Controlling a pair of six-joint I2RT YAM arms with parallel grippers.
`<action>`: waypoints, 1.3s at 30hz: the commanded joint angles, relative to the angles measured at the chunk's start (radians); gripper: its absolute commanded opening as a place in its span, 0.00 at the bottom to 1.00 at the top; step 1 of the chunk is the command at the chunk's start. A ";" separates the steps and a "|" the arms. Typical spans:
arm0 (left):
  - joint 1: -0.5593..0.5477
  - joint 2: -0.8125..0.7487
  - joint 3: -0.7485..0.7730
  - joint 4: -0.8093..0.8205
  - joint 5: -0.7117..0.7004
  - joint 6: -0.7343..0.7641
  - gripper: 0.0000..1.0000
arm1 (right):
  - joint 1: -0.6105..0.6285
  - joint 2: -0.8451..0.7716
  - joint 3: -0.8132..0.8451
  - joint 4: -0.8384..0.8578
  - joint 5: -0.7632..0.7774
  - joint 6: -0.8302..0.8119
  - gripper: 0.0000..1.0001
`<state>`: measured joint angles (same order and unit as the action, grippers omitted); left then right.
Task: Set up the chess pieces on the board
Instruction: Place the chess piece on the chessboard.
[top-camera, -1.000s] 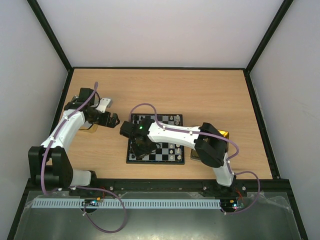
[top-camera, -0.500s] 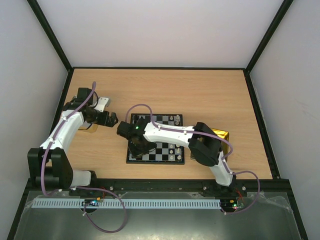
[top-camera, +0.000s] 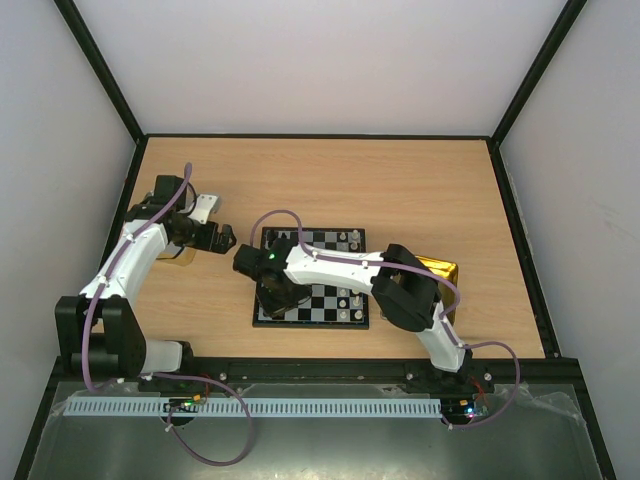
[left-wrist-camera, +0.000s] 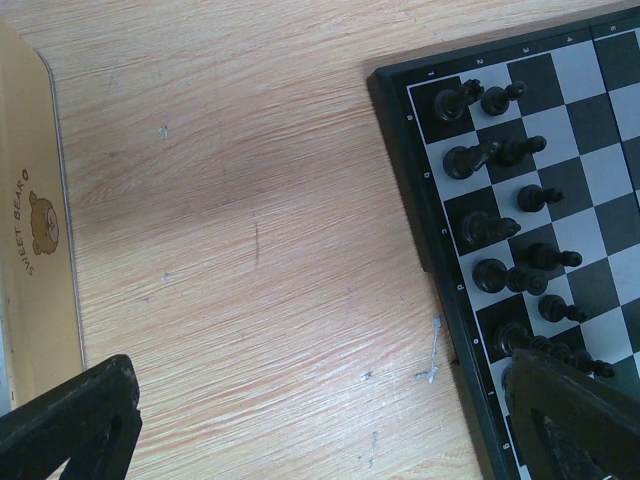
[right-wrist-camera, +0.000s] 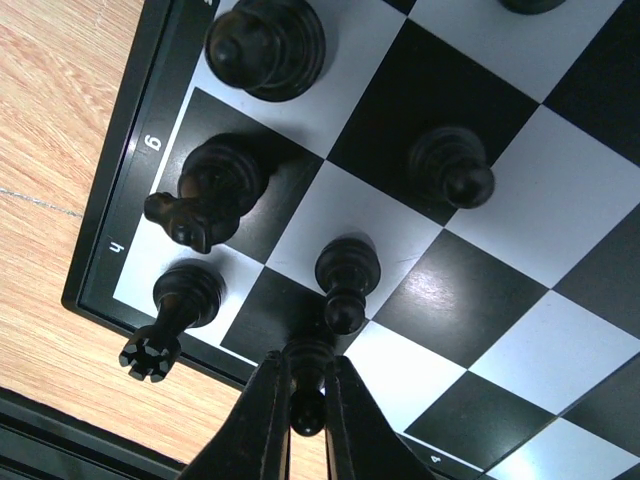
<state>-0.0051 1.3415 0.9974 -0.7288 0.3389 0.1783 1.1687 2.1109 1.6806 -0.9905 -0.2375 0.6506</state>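
The board (top-camera: 322, 300) lies mid-table. Black chess pieces (left-wrist-camera: 500, 150) fill two files along its left edge, and white pieces (top-camera: 351, 240) stand on its right side. My right gripper (right-wrist-camera: 307, 400) is over the board's near-left corner (top-camera: 272, 297). It is shut on the head of a black pawn (right-wrist-camera: 308, 375) whose base meets a dark square. Beside it stand another pawn (right-wrist-camera: 347, 280), a rook (right-wrist-camera: 181, 300) and a knight (right-wrist-camera: 210, 190). My left gripper (left-wrist-camera: 320, 440) hovers open over bare wood left of the board, its fingers (left-wrist-camera: 70, 425) holding nothing.
A gold tin part (left-wrist-camera: 35, 230) printed "SWEET BEAR" lies at the left under the left arm (top-camera: 180, 257). Another gold tin (top-camera: 441, 270) sits right of the board, partly behind the right arm. Black frame rails edge the table.
The right arm has swung a little leftward, bringing its gripper and pawn over the board's near-left corner. The left arm shifted slightly and then stayed still, open.
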 joint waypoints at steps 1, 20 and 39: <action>0.008 -0.012 -0.008 -0.009 -0.001 -0.006 0.99 | -0.007 0.012 0.039 -0.026 0.008 -0.011 0.08; 0.008 -0.013 -0.009 -0.009 -0.001 -0.005 0.99 | -0.007 0.022 0.051 -0.026 -0.011 -0.043 0.11; 0.008 0.021 0.000 -0.021 0.008 0.001 0.99 | -0.148 -0.198 0.084 -0.111 -0.008 -0.024 0.18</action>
<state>-0.0051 1.3445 0.9974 -0.7288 0.3393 0.1787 1.0801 2.0335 1.7271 -1.0424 -0.2394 0.6174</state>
